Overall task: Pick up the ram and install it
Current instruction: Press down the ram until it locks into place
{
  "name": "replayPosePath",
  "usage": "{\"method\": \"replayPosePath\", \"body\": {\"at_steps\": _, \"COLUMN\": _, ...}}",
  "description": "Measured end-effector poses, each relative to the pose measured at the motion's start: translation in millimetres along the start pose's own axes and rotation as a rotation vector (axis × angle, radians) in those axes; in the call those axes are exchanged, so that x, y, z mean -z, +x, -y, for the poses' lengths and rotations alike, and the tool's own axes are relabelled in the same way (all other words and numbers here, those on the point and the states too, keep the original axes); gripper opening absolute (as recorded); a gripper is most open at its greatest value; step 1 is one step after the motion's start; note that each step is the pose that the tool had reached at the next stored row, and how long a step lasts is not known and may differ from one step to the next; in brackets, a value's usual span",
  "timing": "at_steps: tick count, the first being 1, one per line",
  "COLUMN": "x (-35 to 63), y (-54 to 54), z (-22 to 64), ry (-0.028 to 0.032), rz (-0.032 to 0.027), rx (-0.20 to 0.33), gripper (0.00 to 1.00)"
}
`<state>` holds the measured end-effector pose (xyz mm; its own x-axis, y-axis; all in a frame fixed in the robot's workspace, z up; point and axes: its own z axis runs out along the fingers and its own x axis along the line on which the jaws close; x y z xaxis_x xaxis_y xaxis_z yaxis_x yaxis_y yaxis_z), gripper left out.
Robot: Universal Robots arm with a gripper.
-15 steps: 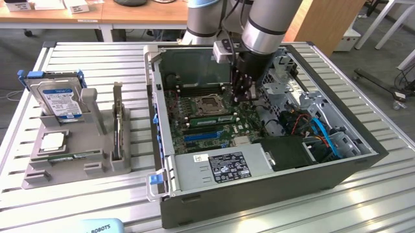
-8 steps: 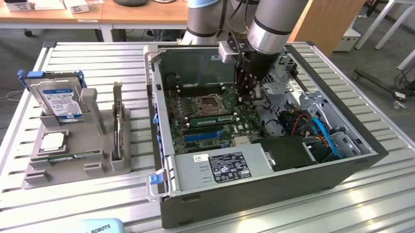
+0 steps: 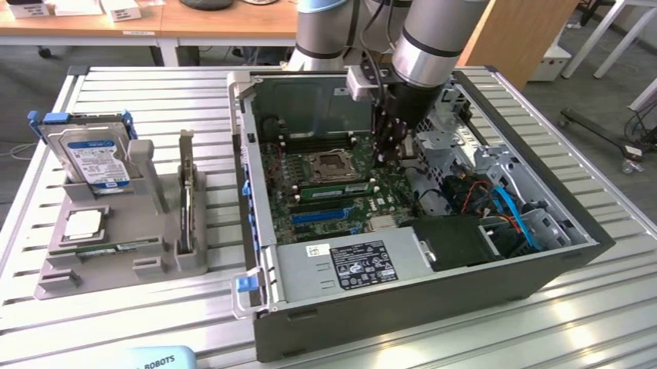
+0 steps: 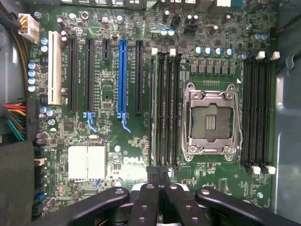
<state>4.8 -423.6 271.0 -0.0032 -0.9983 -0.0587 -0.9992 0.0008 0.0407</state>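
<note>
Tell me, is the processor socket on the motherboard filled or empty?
Empty: the processor socket shows bare contacts inside its metal frame, no chip seated.

"DELL" is printed in white on the green motherboard (image 4: pixel 110 101). "ROBOTS" can be read on the pale blue object (image 3: pixel 159 359) at the exterior view's lower edge.

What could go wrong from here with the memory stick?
One: the shut gripper sits right at the memory stick standing in its slot; if the stick is tilted, pressing may bend it. Two: the open processor socket lies close beside the slots, so a sideways slip could scrape it.
</note>
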Motion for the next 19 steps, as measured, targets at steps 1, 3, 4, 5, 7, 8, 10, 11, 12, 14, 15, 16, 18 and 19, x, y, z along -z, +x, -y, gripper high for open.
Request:
{"method": "replayPosePath", "body": {"at_steps": 1, "x": -1.3, "y": 0.1, "z": 0.0, "ry": 0.0000, "rz": 0.0001, "rx": 0.000, "gripper": 0.10}}
{"method": "replayPosePath", "body": {"at_steps": 3, "x": -4.1, "y": 0.3, "z": 0.2, "ry": 0.0000, "rz": 0.0000, "rx": 0.000, "gripper": 0.10}}
{"method": "replayPosePath", "body": {"at_steps": 4, "x": -5.6, "y": 0.4, "z": 0.2, "ry": 0.0000, "rz": 0.0000, "rx": 0.000, "gripper": 0.10}}
{"method": "replayPosePath", "body": {"at_steps": 5, "x": -7.0, "y": 0.5, "z": 0.3, "ry": 0.0000, "rz": 0.0000, "rx": 0.000, "gripper": 0.10}}
{"method": "replayPosePath", "body": {"at_steps": 7, "x": -9.7, "y": 0.6, "z": 0.4, "ry": 0.0000, "rz": 0.0000, "rx": 0.000, "gripper": 0.10}}
{"method": "replayPosePath", "body": {"at_steps": 8, "x": -11.0, "y": 0.7, "z": 0.5, "ry": 0.0000, "rz": 0.0000, "rx": 0.000, "gripper": 0.10}}
{"method": "replayPosePath", "body": {"at_steps": 10, "x": -13.3, "y": 0.8, "z": 0.5, "ry": 0.0000, "rz": 0.0000, "rx": 0.000, "gripper": 0.10}}
{"method": "replayPosePath", "body": {"at_steps": 11, "x": -14.4, "y": 0.8, "z": 0.6, "ry": 0.0000, "rz": 0.0001, "rx": 0.000, "gripper": 0.10}}
{"method": "replayPosePath", "body": {"at_steps": 12, "x": -15.5, "y": 0.9, "z": 0.6, "ry": 0.0000, "rz": 0.0000, "rx": 0.000, "gripper": 0.10}}
{"method": "replayPosePath", "body": {"at_steps": 14, "x": -17.8, "y": 1.1, "z": 0.7, "ry": 0.0000, "rz": 0.0000, "rx": 0.000, "gripper": 0.10}}
{"method": "replayPosePath", "body": {"at_steps": 15, "x": -18.9, "y": 1.1, "z": 0.8, "ry": 0.0000, "rz": 0.0000, "rx": 0.000, "gripper": 0.10}}
{"method": "replayPosePath", "body": {"at_steps": 16, "x": -20.1, "y": 1.2, "z": 0.8, "ry": 0.0000, "rz": 0.0000, "rx": 0.000, "gripper": 0.10}}
{"method": "replayPosePath", "body": {"at_steps": 18, "x": -22.3, "y": 1.3, "z": 0.9, "ry": 0.0000, "rz": 0.0000, "rx": 0.000, "gripper": 0.10}}
{"method": "replayPosePath", "body": {"at_steps": 19, "x": -23.5, "y": 1.4, "z": 1.0, "ry": 0.0001, "rz": 0.0000, "rx": 0.000, "gripper": 0.10}}
